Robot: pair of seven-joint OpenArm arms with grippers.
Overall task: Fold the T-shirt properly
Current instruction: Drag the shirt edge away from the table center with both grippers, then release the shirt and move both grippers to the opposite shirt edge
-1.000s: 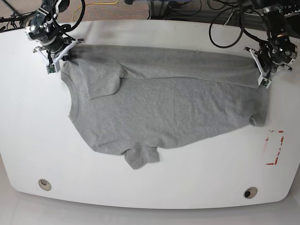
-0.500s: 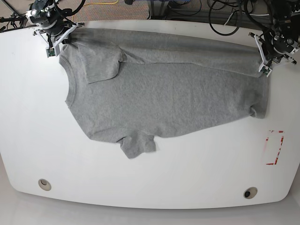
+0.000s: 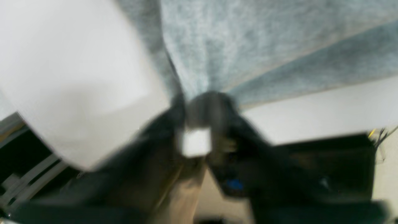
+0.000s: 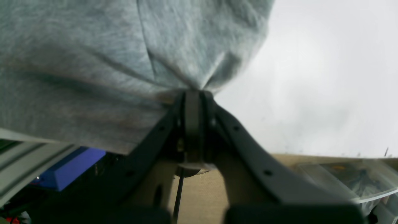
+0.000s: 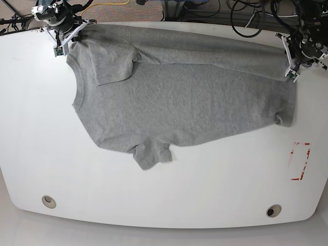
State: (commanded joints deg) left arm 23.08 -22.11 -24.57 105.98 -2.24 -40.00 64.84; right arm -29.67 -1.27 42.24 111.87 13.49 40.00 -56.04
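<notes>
The grey T-shirt lies spread across the white surface, reaching toward its 12 o'clock edge. The right claw clenches a corner at 10 o'clock; the left claw grips the opposite corner at 2 o'clock.

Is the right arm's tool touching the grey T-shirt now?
Touching. In the right wrist view the right tool is shut on a bunched fold of the T-shirt, with cloth gathering into its tip.
</notes>
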